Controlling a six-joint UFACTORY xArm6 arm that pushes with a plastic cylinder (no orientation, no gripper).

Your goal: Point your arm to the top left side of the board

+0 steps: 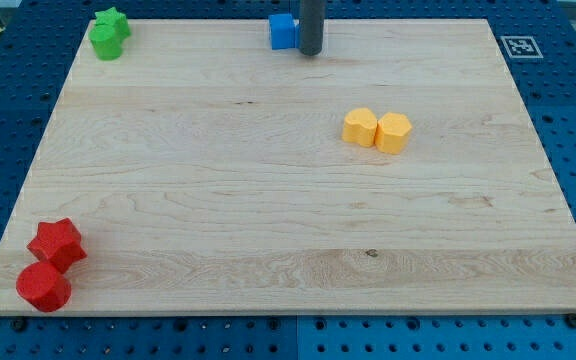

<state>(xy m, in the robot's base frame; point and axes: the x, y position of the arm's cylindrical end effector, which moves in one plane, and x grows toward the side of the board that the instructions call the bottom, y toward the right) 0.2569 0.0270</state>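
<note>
My tip (310,51) is at the top middle of the wooden board (268,200), at the end of the dark rod that comes down from the view's top. It stands right beside a blue block (283,31), on that block's right side, touching or nearly so. At the board's top left corner sit a green star block (114,21) and a green round block (106,42), pressed together, far to the left of my tip.
Two yellow blocks (360,127) (393,132) sit side by side right of the centre. A red star block (57,243) and a red round block (43,287) sit at the bottom left corner. A printed marker (519,46) lies off the board's top right corner.
</note>
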